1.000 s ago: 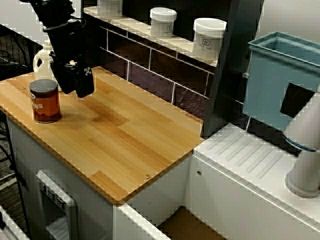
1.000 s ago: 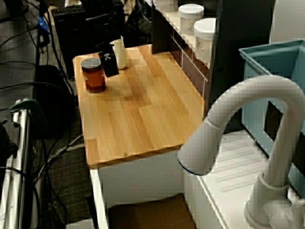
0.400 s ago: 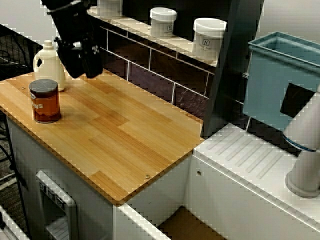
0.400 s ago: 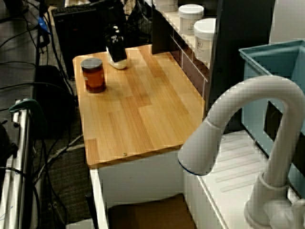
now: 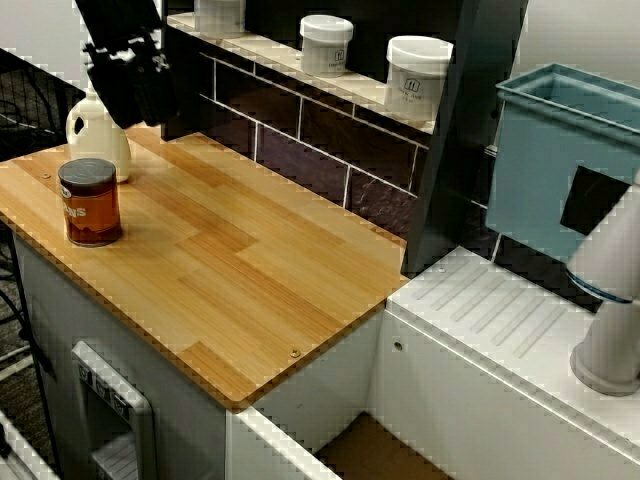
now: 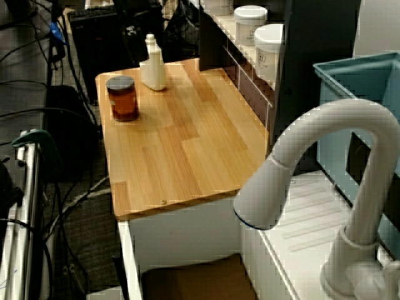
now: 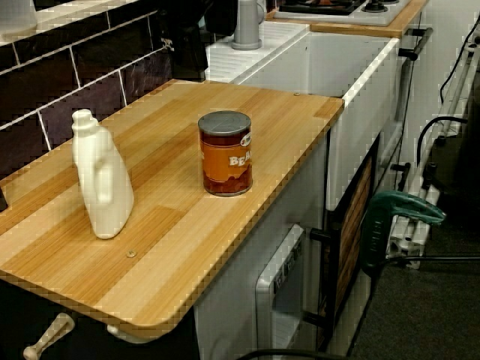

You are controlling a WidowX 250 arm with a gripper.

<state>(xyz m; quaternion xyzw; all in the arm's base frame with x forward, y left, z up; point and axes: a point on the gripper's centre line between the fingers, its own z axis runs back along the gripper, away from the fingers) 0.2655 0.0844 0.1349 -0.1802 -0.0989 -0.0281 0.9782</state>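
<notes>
The black end effector (image 5: 130, 108) has risen near the white plastic bottle (image 5: 97, 138), upright at the wooden tabletop's (image 5: 260, 270) corner. Its opening cannot be told. The bottle looks light, slick; the neck suits gripping.

My gripper (image 5: 135, 100) hangs in the air, tip pointing down, at the upper left of the view from above. My arm (image 5: 112, 15) slants up out of frame (jaws too dark to read).
</notes>
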